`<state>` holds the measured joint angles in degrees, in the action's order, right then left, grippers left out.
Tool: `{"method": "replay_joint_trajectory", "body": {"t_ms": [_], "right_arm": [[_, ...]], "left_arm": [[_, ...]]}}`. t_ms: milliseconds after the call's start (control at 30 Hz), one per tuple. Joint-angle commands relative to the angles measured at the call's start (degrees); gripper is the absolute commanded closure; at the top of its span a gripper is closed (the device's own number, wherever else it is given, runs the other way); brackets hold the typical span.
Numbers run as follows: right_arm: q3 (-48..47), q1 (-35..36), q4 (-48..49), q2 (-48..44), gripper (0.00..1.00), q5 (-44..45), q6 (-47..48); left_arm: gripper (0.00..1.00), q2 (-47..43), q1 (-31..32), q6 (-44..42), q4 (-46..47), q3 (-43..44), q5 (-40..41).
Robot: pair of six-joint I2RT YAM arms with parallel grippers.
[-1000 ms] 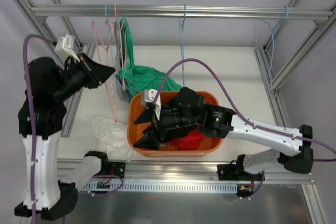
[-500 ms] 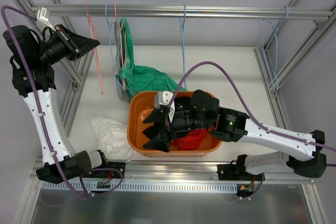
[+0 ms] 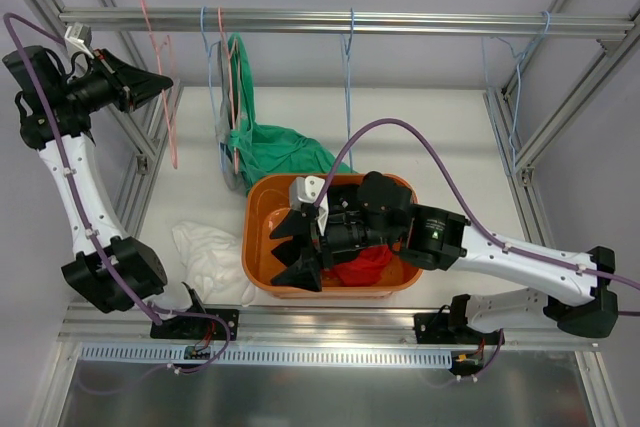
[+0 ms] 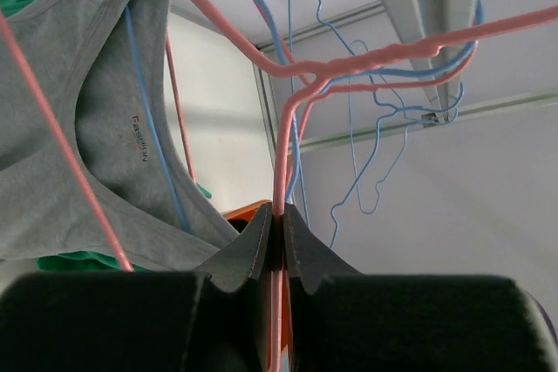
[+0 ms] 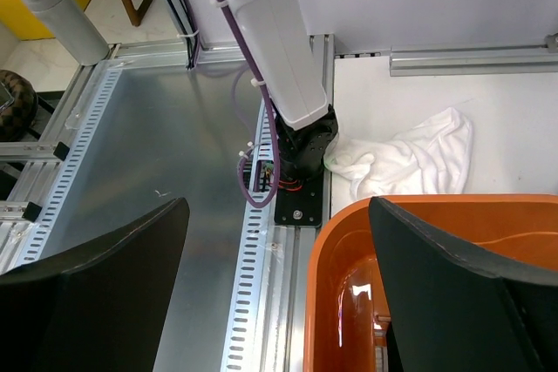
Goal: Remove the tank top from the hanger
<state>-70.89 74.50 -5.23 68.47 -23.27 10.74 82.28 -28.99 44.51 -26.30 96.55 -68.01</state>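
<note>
My left gripper (image 3: 163,82) is raised at the far left and shut on a bare pink hanger (image 3: 172,137), whose hook sits near the rail (image 3: 400,22). In the left wrist view my fingers (image 4: 277,217) pinch that hanger's side wire. A grey tank top (image 4: 87,128) hangs on a blue hanger beside it. A green tank top (image 3: 275,147) hangs from the rail by its strap. My right gripper (image 3: 298,245) is wide open and empty over the left end of the orange bin (image 3: 256,247), as the right wrist view (image 5: 279,302) also shows.
A red garment (image 3: 362,267) lies in the bin. A white garment (image 3: 205,247) lies on the table left of the bin, also in the right wrist view (image 5: 410,158). Blue hangers (image 3: 348,77) hang from the rail. Frame posts stand at both sides.
My left arm has moved the pink hanger to the left, from beside the green tank top to the rail's left end. My right gripper has shifted slightly right and stays open.
</note>
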Motion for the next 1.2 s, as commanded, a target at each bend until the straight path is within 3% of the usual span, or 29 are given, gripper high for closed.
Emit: {"method": "replay_joint_trajectory", "body": {"t_ms": [0,400,500,600,667,733,833,900,1033,1133,1167], "right_arm": [[-0.30,-0.14,3.21,0.61,0.11,-1.69,-0.11],[-0.56,-0.06,4.71,3.16,0.11,-3.28,-1.07],[-1.26,-0.14,4.80,4.13,0.11,-3.36,-0.90],[-2.57,-0.14,4.62,6.15,0.10,-3.10,-0.64],[-3.81,-0.14,4.27,7.64,0.10,-3.27,-0.46],[-6.35,-0.14,2.87,10.10,0.10,-3.36,0.07],[-8.47,-0.14,1.37,12.30,0.10,-3.63,0.68],[-8.91,-0.14,1.28,13.00,0.10,-3.45,0.86],[-10.75,-0.23,0.93,15.46,0.10,-2.66,1.30],[-13.21,-0.23,-0.39,18.53,0.10,-0.12,2.09],[-14.96,-0.23,-1.26,19.50,0.10,0.32,2.35]], "left_arm": [[1.00,0.77,-1.32,-0.91,2.22,-0.22,-4.68],[0.98,2.36,-2.21,-1.18,2.31,-0.84,-4.50],[0.89,0.96,-2.56,-2.05,2.31,-3.20,-3.71],[0.71,-2.81,-3.61,-4.51,2.40,-6.81,-0.04],[0.49,-6.76,-4.84,-4.44,2.22,-8.92,2.61],[0.36,-9.23,-5.55,-5.22,2.31,-10.86,5.25],[0.28,-9.77,-5.46,-5.22,2.22,-10.25,4.21],[0.01,-10.91,-5.55,-5.40,2.22,-9.46,4.20],[0.01,-15.47,-5.55,-5.75,1.96,-10.33,7.18],[0.01,-21.79,-5.46,-8.12,0.91,-12.78,13.14],[0.01,-25.81,-5.55,-10.56,-1.18,-14.01,18.65]]}}
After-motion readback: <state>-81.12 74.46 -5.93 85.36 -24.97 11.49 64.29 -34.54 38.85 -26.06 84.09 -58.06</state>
